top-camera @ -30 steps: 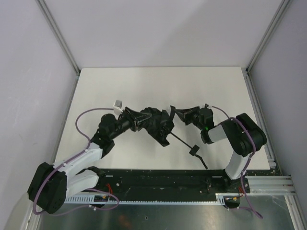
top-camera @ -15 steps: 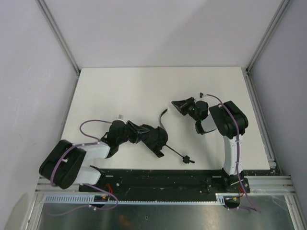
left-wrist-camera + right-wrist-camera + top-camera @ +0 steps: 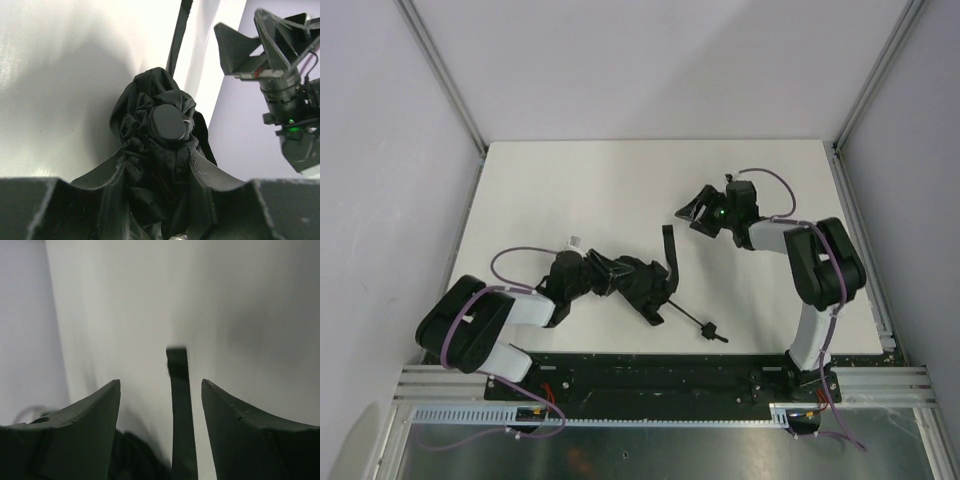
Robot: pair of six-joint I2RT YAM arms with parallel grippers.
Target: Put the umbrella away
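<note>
Released since the earlier frame, the strap [image 3: 669,252] of the umbrella [image 3: 638,287] was free of the right claw [image 3: 690,212], whose fingers stood apart. The umbrella lay near the near edge of the tabletop [image 3: 570,180], with the left claw [image 3: 156,159] clamped on it.

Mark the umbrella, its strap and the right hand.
umbrella [image 3: 642,288]: top view, on the bunched black canopy.
strap [image 3: 670,254]: top view, midway along the flat band.
right hand [image 3: 160,383]: right wrist view, in the gap between its open fingertips.
</note>
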